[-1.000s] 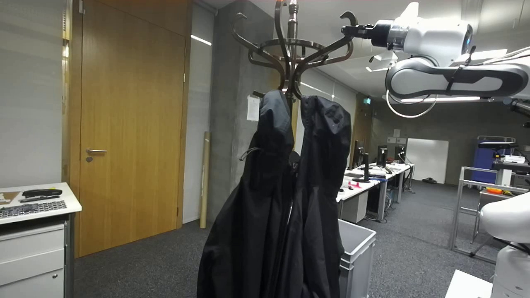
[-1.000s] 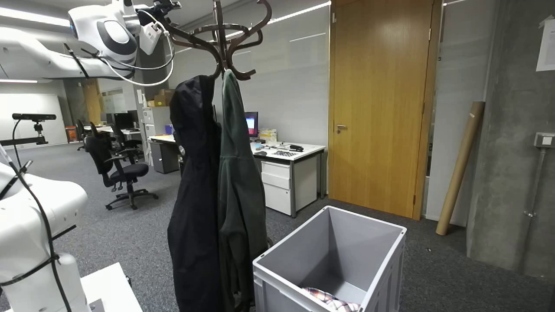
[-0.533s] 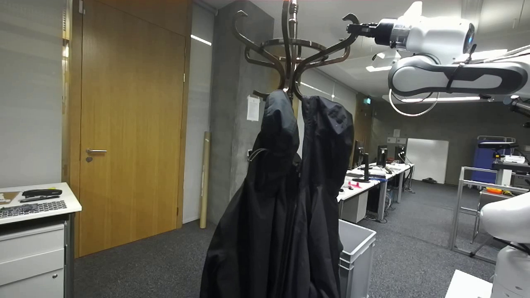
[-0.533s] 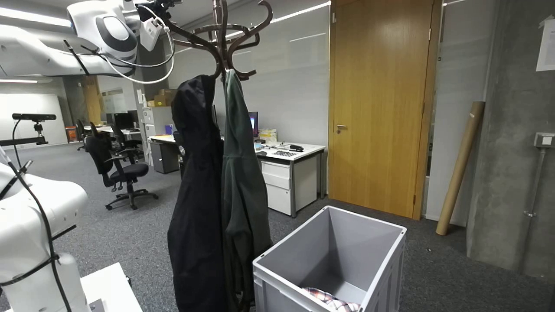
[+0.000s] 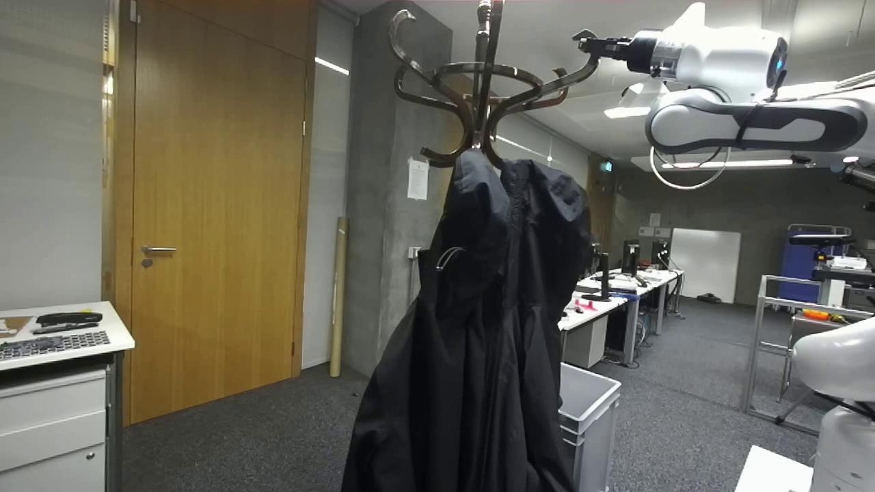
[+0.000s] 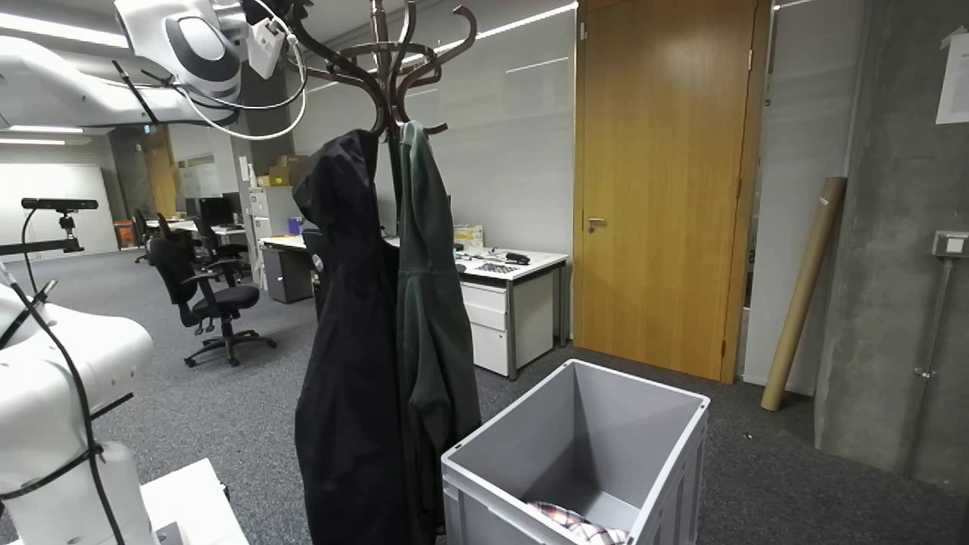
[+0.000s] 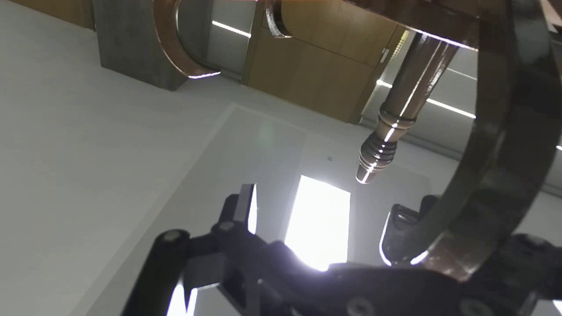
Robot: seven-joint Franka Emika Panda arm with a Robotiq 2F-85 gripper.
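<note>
"White, smooth-shelled robot arm (image 6: 76,91), far left in an exterior view. And its black two-fingered pincer (image 7: 318,219)?"

"Spread wide. Just right of the arm is a glossy dark-brown coat stand (image 6: 391,85); one curved hook (image 7: 500,162) of it covers part of the pincer at the right of the wrist view. Whether they touch, I can't tell."

"Hanging from the stand?"

"Black hooded jacket (image 6: 344,341), then a dark green cloth garment (image 6: 433,303)."

"Farther right?"

"Open grey plastic bin (image 6: 643,409) holding red-and-white plaid cloth (image 6: 575,522), then a yellow-brown wooden door (image 6: 658,189), then a leaning brown cardboard tube (image 6: 805,295)."
</note>
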